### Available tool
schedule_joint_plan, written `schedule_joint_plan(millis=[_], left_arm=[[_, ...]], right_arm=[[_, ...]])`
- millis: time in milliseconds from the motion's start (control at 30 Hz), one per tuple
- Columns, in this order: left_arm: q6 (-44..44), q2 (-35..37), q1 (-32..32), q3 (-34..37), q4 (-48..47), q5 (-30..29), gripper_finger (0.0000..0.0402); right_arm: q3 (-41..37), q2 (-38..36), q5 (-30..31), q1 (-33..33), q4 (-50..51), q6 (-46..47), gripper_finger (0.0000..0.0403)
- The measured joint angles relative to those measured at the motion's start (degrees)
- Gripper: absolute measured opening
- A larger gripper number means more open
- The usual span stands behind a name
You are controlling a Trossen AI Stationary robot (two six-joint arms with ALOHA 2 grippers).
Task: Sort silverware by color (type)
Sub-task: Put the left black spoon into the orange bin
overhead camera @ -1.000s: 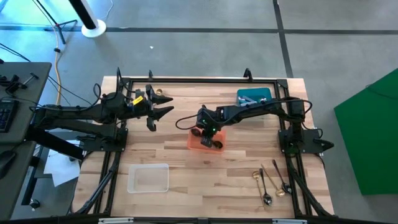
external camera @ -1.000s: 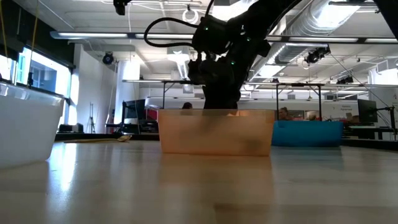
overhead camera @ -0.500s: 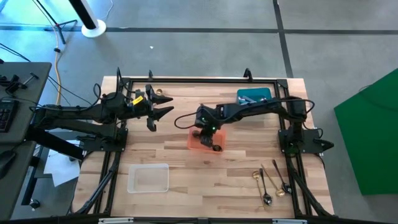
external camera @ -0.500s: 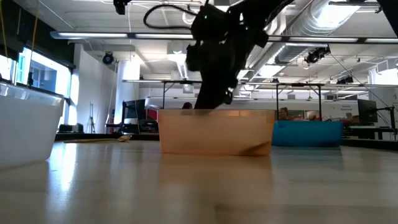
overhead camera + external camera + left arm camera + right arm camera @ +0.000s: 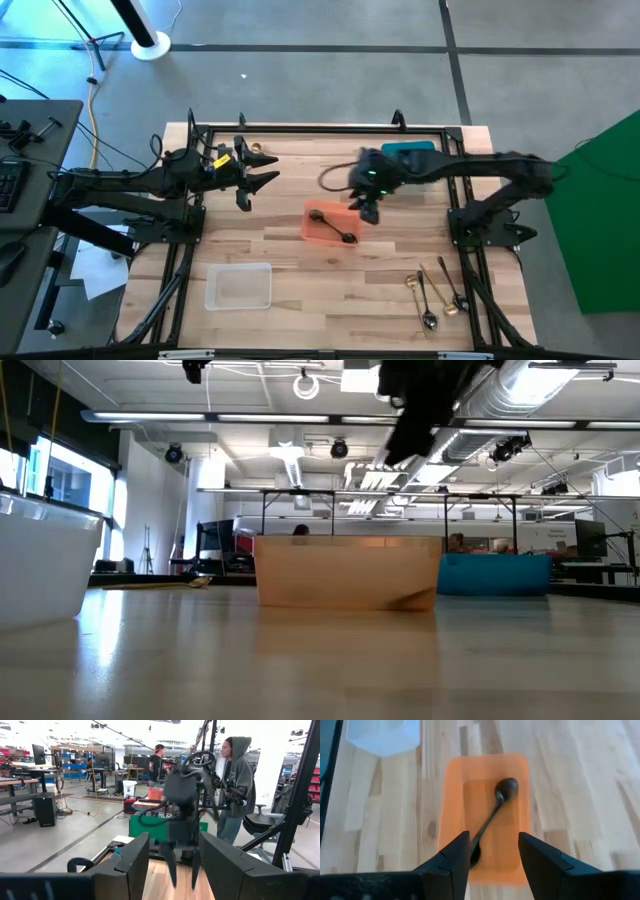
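A thin black spoon (image 5: 492, 815) with an oval bowl lay diagonally inside the shallow, rounded orange bin (image 5: 324, 228) at the middle of the pale wood-plank desk (image 5: 300, 270). The right pincer (image 5: 366, 205) was rising well above that bin, fingers parted and empty. More slender silverware (image 5: 433, 293), gold and black, lay at the near right. The left pincer (image 5: 262, 176) waited far left, fingers spread, empty.
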State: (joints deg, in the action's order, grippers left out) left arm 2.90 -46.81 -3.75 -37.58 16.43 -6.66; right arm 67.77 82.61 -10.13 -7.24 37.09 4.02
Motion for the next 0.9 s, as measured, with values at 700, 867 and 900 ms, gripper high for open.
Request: schedule_joint_plan(millis=[700,867,900], left_arm=[[2.31,-0.22,0.00,0.00,-0.20,-0.13,0.0161],[6.00,-0.31,0.00,0.00,-0.44,1.42,0.0161],[5.98,-0.31,0.01,0.00,-0.59,1.88,0.0161]], right_arm=[[-34.12,-31.58,11.58,4.93,-56.22,9.68,0.0153],[-29.45,-31.60,11.54,4.93,-55.32,4.54,0.0153],[-28.94,-31.60,11.54,4.93,-55.25,4.45,0.0153]])
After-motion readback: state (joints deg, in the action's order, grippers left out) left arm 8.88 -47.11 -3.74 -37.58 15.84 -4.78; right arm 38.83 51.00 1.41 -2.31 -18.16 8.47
